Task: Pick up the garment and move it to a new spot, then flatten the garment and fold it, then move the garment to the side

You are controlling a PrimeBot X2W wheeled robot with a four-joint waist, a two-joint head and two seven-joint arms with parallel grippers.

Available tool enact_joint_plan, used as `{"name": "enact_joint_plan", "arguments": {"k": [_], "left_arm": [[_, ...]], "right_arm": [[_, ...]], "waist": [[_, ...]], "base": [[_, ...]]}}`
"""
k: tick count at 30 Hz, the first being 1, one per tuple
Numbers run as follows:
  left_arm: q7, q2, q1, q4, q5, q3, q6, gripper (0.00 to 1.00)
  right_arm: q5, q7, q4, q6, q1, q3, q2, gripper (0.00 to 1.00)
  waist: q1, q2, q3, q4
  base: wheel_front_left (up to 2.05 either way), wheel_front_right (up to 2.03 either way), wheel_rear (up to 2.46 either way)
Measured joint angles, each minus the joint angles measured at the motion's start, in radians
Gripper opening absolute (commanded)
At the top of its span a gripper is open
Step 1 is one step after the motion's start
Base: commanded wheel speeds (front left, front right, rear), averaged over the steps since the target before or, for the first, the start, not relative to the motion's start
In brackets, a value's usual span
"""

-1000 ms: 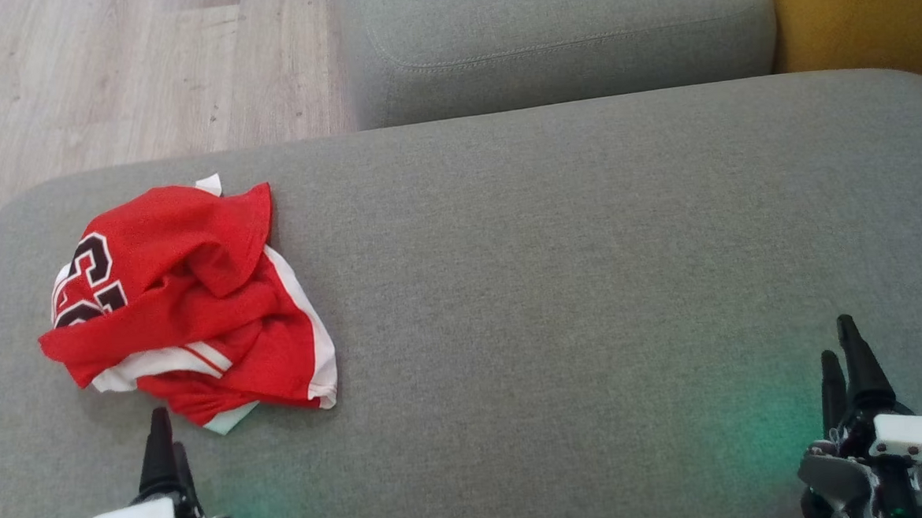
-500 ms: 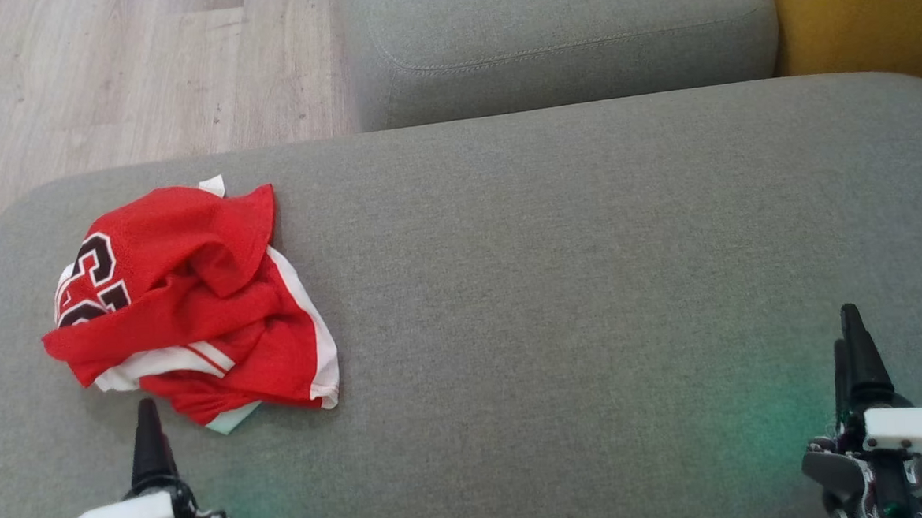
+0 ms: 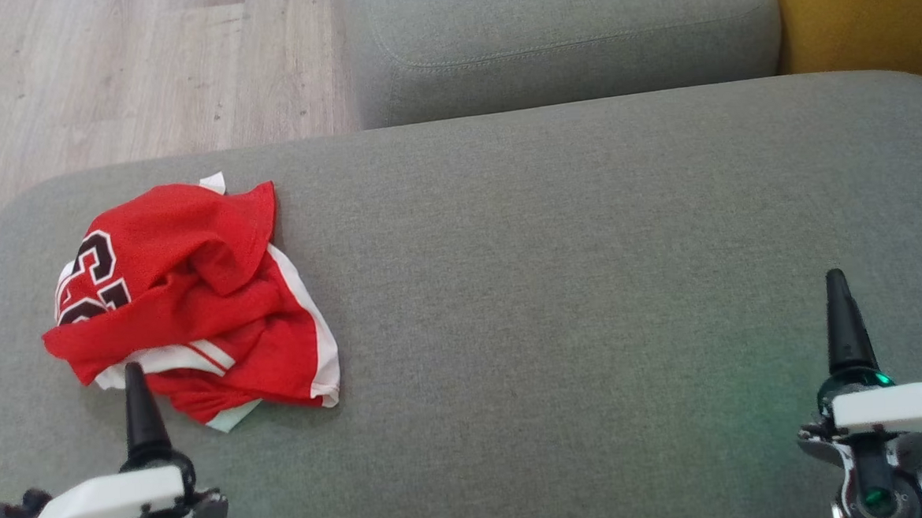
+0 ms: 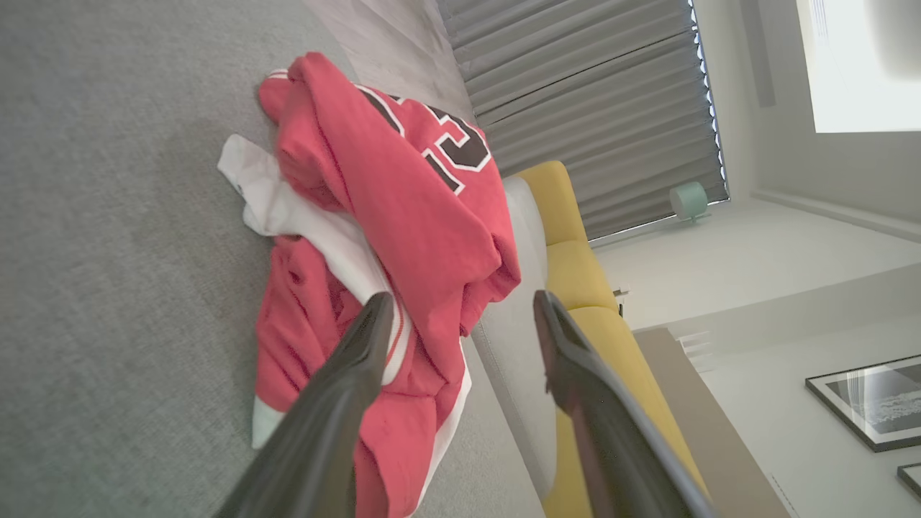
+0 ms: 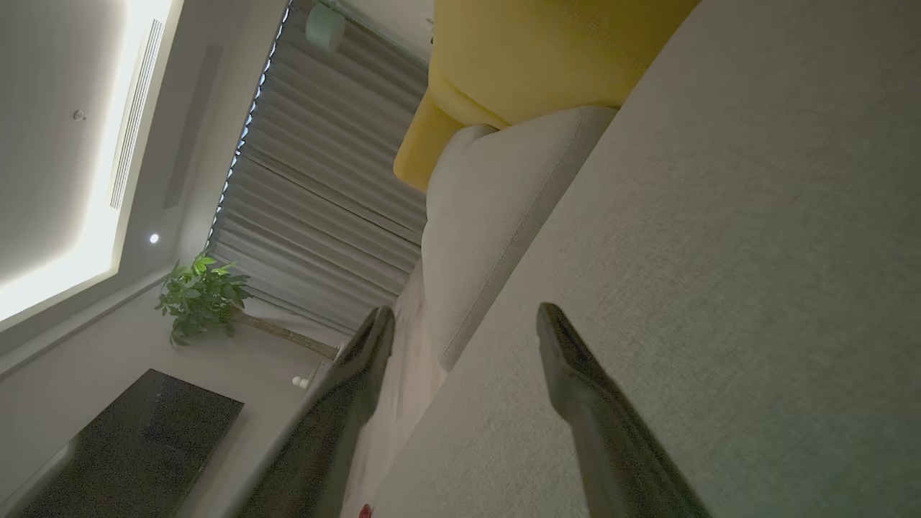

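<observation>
A crumpled red garment (image 3: 195,297) with white trim and black numerals lies bunched on the left part of the grey cushion (image 3: 556,270). My left gripper (image 3: 136,382) hovers at the garment's near edge; in the left wrist view the garment (image 4: 403,216) sits just beyond my open left gripper (image 4: 460,309), with nothing between the fingers. My right gripper (image 3: 840,294) is far off at the lower right over bare cushion; the right wrist view shows my right gripper (image 5: 464,320) open and holding nothing.
A second grey cushion (image 3: 560,33) stands behind the first, with yellow upholstery (image 3: 866,9) at the top right. Wooden floor (image 3: 104,80) lies beyond the cushion's rounded left end. A wide bare stretch of cushion spans between the two grippers.
The left gripper has moved forward to the garment's near edge. The right gripper has also advanced up the cushion. The garment has not moved.
</observation>
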Motion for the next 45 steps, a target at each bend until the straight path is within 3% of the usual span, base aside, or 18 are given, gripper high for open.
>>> {"name": "enact_joint_plan", "arguments": {"k": [14,32,45], "left_arm": [[-0.037,0.001,-0.002,-0.087,0.340,-0.129,0.043,1.00],[-0.086,0.041,-0.020,-0.050,0.635,-0.301,0.062,1.00],[-0.132,0.104,-0.081,-0.016,0.856,-0.475,0.151,1.00]], "right_arm": [[-0.263,-0.043,-0.056,0.000,0.001,0.063,0.000,1.00],[-0.559,-0.088,-0.053,0.000,0.002,0.127,-0.001,1.00],[-0.809,-0.133,-0.064,0.000,0.003,0.152,-0.001,1.00]], "waist": [[0.0000,0.0000,0.004,-0.003],[0.0000,0.0000,-0.002,-0.006],[0.0000,0.0000,-0.005,-0.005]], "base": [[0.00,0.00,0.00],[0.00,0.00,0.00],[0.00,0.00,0.00]]}}
